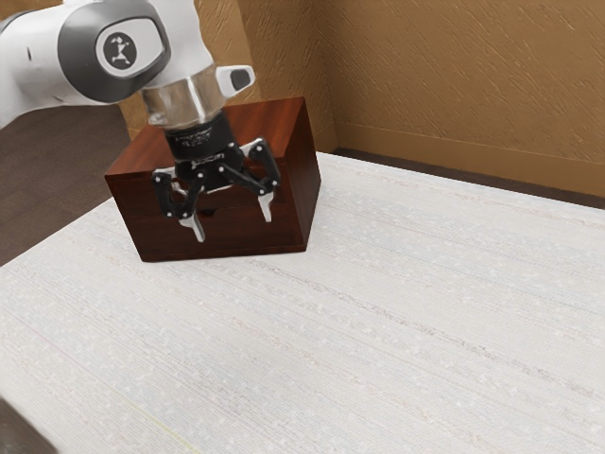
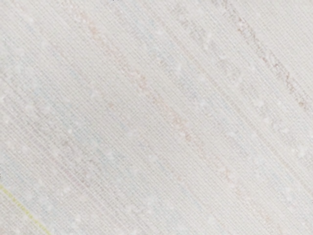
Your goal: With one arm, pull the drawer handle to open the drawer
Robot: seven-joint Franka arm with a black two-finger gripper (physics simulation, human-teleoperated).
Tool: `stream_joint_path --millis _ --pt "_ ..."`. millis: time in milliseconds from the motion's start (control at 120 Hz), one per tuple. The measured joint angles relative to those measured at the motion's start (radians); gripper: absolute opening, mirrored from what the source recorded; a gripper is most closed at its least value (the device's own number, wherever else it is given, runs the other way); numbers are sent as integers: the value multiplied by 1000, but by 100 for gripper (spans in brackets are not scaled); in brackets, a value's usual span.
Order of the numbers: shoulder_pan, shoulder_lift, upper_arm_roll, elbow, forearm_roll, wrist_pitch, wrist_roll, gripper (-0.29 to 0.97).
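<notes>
Dark wooden drawer box [image 1: 279,128] at the exterior view's left, on the white table [image 1: 425,312], close to the tan wall [image 1: 454,76]. Black claw [image 1: 233,223] before its front face, fingers spread wide, gripping nothing, over bare tabletop. Handle not clear behind the claw

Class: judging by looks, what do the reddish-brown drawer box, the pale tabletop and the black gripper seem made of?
Reddish-brown drawer box: probably varnished wood; grain streaks, slight gloss. Pale whitish tabletop: perhaps painted wood or laminate, matte; fine parallel streaks. Black two-finger gripper: matte plastic or metal, uncertain which; pale fingertips.
</notes>
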Motion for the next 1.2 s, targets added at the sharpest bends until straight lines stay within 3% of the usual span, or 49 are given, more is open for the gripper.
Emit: stream_joint_path --millis 125,267,400,475,658,750,1200 --pt "23 8 94 1 24 22 -207 65" --pt "184 -48 126 -72 43 79 -419 64" --pt "341 -91 98 -136 50 134 -623 64" --pt "312 -93 95 -150 53 154 -729 63" --pt "87 -91 95 -184 70 198 -948 63" --pt "44 -90 99 -197 73 212 -1031 63" --pt "290 -15 91 -190 127 320 -1235 62"
